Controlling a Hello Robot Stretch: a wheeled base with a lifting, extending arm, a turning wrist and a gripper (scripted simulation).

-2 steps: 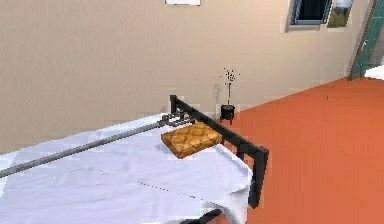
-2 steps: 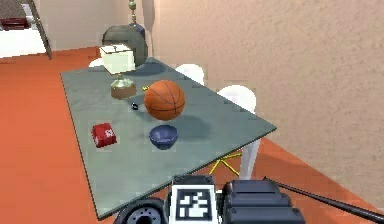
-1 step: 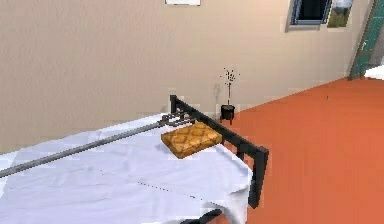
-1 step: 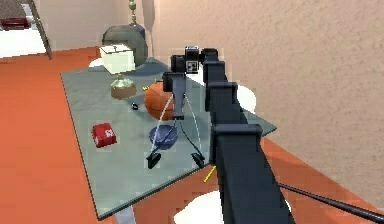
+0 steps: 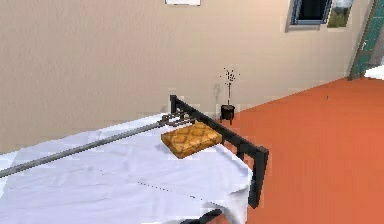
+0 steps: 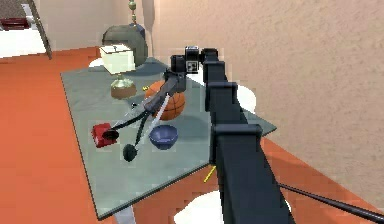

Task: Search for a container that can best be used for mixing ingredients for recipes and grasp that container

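A small blue bowl (image 6: 163, 137) sits on the grey table (image 6: 100, 190) in the arm side view. My arm (image 6: 240, 160) rises over the table, and the gripper (image 6: 138, 118) reaches down and left from the white squares (image 6: 190, 62). Its thin fingers lie just left of and above the blue bowl, in front of an orange ball (image 6: 173, 105). Things lie on the table behind the gripper's far end, so I cannot tell whether it holds anything. Whether it touches the bowl cannot be told.
Also on the table are a red object (image 6: 102, 134), a lamp with a brown base and a white shade (image 6: 118, 58), and a dark vase (image 6: 128, 40). The forward view has a white bed (image 5: 110, 180) with an orange pillow (image 5: 192, 138), a potted plant (image 5: 229, 100) and orange floor (image 5: 320, 150).
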